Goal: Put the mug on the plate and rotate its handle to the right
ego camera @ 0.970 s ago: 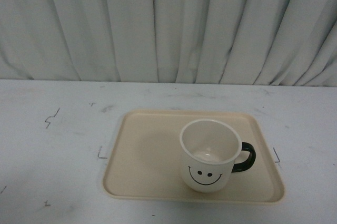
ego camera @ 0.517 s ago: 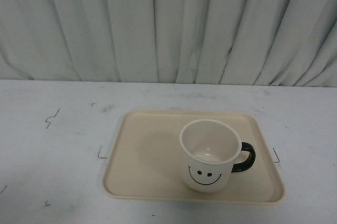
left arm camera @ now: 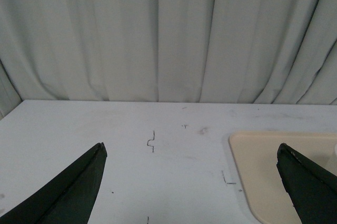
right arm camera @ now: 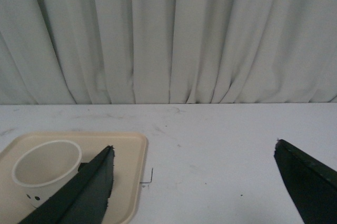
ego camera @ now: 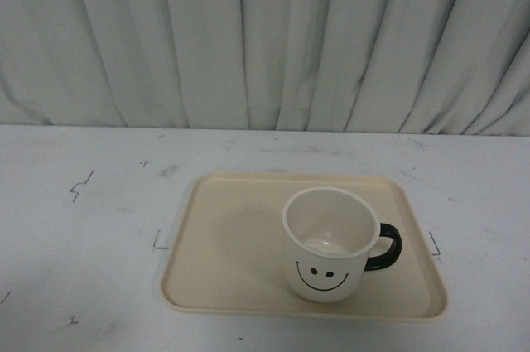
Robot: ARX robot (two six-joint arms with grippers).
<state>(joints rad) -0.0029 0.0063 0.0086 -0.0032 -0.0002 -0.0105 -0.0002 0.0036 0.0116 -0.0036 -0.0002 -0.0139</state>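
Cream mug [ego camera: 328, 244] stood upright on right half of beige plate [ego camera: 224, 244], black handle [ego camera: 386, 248] pointed right, printed smiley facing camera, no legible writing, plate on white worktop [ego camera: 83, 236], left gripper [left arm camera: 192, 182] fingers apart, right gripper [right arm camera: 195, 182] fingers apart, both empty.

The mug [ego camera: 327, 244] stands upright on the plate [ego camera: 224, 244], toward its right edge. The handle [ego camera: 386, 248] points right.

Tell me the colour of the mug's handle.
Glossy black handle, against the cream-white mug; clearest in the front view.
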